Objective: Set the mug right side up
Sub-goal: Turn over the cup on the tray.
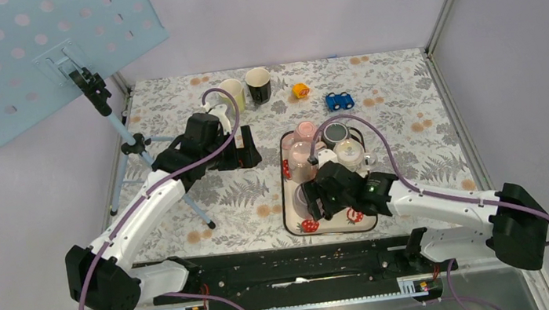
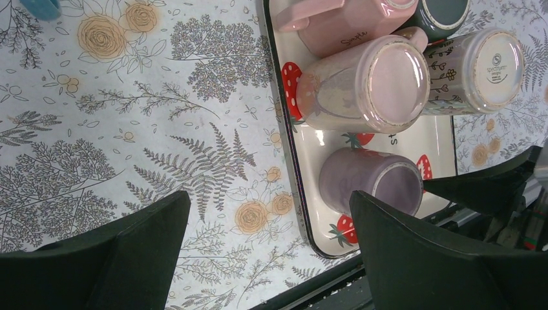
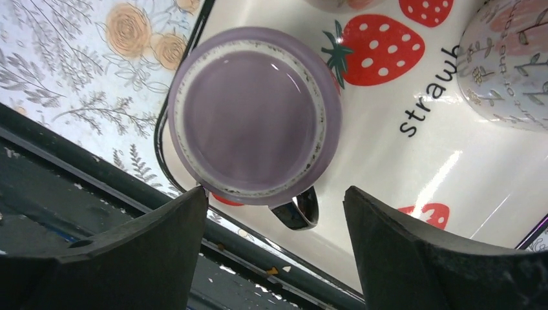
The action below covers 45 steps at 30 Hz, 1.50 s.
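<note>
Far left: blue perforated board (image 1: 22, 51) on a tripod (image 1: 128, 145), standing off the table's far left corner.

Left gripper (image 1: 249, 147) hung over the floral cloth (image 1: 408, 107), just left of the tray (image 3: 426, 181). I read its jaws as spread wide, with nothing between them; its wrist view showed only cloth and the tray edge in the gap.

Far side, behind that gripper: a cream mug (image 1: 232, 93) and a black mug (image 1: 258, 84), both upright and side by side. To their right were a small orange thing (image 1: 300, 89) and a blue toy car (image 1: 339, 100), apart from each other.

The tray, printed with strawberries, lay centre-right and held several mugs. A pink mug (image 2: 368, 87) and a floral mug (image 2: 481, 71) stood base up in the middle. Others sat at the far end, and I could not tell how they stood.

Purple mug (image 3: 252, 116): near left corner of the tray, upside down, base up, handle (image 3: 297, 212) pointing right, slightly to the near edge.

Right gripper (image 3: 274, 194) was over that corner, just on the mug's right side. Its jaws were spread, one finger each side of the handle, and I saw no contact with the mug.
</note>
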Tool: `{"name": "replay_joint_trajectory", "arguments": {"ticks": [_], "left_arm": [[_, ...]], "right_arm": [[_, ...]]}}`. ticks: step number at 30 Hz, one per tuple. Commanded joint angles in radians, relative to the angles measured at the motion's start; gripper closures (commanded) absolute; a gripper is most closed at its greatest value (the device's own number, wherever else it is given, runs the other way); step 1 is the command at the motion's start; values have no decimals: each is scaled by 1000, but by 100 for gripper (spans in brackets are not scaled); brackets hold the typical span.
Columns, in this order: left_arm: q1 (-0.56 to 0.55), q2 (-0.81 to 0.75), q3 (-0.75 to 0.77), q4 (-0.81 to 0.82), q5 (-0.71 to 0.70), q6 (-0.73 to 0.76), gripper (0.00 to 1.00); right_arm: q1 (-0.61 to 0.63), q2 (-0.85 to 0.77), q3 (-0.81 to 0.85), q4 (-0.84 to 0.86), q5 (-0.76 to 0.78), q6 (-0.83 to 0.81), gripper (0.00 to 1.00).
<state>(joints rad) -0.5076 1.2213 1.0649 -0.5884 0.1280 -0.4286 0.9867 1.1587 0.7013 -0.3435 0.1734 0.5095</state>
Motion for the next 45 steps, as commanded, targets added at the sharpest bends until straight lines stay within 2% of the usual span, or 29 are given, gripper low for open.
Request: {"name": "replay_joint_trajectory", "arguments": {"ticks": [1, 6, 11, 20, 30, 40, 45], "left_arm": [[-2, -29, -5, 41, -3, -10, 1], [0, -31, -16, 52, -4, -12, 1], [-1, -31, -20, 57, 5, -15, 1], [-2, -34, -27, 55, -2, -13, 1], [-1, -34, -32, 61, -1, -11, 1], [-1, -37, -39, 66, 1, -12, 1], [-2, -37, -40, 66, 2, -12, 1]], "right_arm": [[15, 21, 43, -60, 24, -56, 18], [16, 21, 31, -39, -20, -106, 26], [17, 51, 30, -3, -38, -113, 47], [48, 115, 73, 13, -55, -92, 56], [67, 190, 149, -75, -1, -36, 60], [71, 230, 172, -115, 37, 8, 55], [77, 234, 162, -80, 36, 33, 56]]}}
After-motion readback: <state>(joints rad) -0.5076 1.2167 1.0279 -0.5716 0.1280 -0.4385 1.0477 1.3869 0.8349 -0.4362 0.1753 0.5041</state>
